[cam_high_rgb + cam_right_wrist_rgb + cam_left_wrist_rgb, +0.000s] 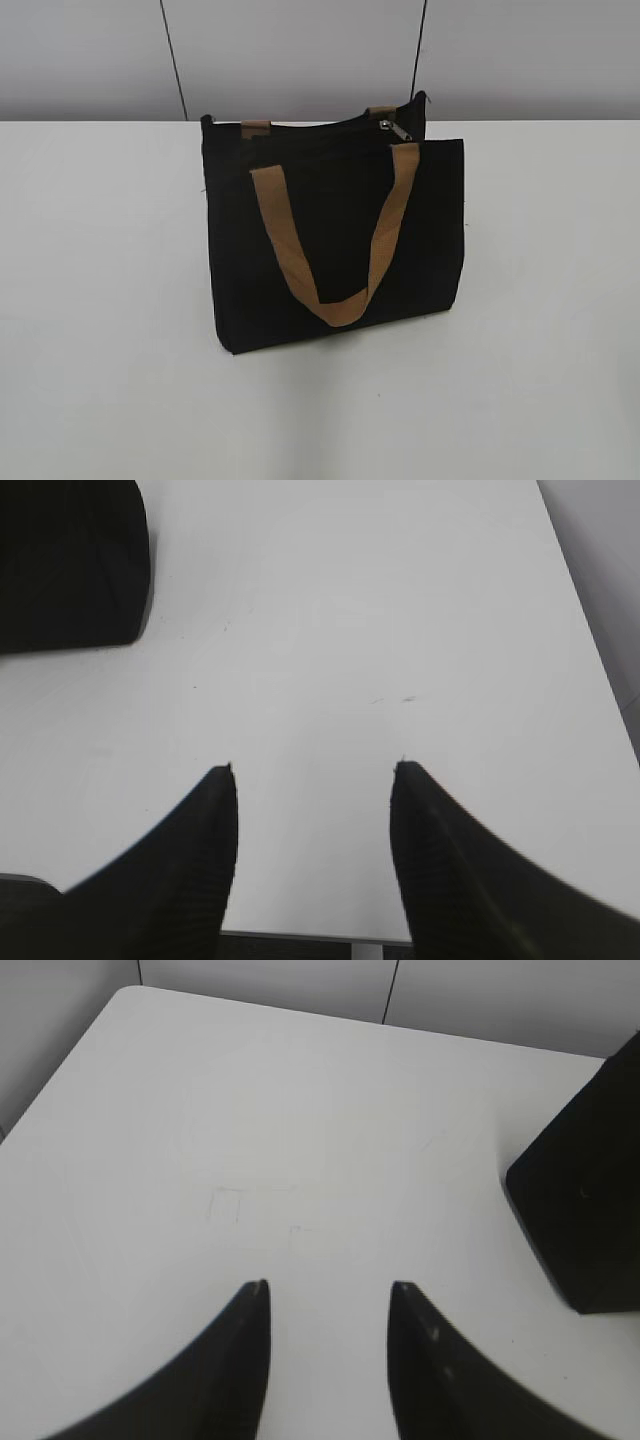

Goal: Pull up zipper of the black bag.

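Observation:
The black bag (335, 235) stands upright in the middle of the white table, with a tan loop handle (340, 240) hanging down its front. The silver-grey zipper (394, 129) sits at the right end of the bag's top edge. Neither gripper shows in the exterior view. My left gripper (328, 1285) is open and empty over bare table, with a corner of the bag (590, 1200) at its right. My right gripper (314, 768) is open and empty near the table's front edge, with a corner of the bag (70, 560) at its upper left.
The white table (540, 380) spreads on both sides of the bag. A grey panelled wall (300, 50) stands behind it. The table's rounded far left corner (130, 995) and its right edge (590, 630) show in the wrist views.

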Controlling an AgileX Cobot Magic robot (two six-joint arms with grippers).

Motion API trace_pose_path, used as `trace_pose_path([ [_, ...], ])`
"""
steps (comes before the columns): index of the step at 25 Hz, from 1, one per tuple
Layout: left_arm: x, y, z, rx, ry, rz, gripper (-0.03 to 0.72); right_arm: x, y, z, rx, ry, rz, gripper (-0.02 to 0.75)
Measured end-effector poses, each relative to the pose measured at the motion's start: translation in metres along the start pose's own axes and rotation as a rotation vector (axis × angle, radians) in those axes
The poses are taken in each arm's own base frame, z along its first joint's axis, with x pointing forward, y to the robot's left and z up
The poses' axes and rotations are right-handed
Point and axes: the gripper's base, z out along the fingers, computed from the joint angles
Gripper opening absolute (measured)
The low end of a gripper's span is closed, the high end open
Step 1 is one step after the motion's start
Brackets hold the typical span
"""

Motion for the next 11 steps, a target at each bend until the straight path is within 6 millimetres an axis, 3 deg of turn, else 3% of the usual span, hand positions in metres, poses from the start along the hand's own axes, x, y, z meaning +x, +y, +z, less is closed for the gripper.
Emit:
trace_pose_path([
  [11,0.0,0.0,0.0,0.0,0.0,0.0,0.29,0.0,0.0,0.0,0.0,0.0,0.0,0.39],
])
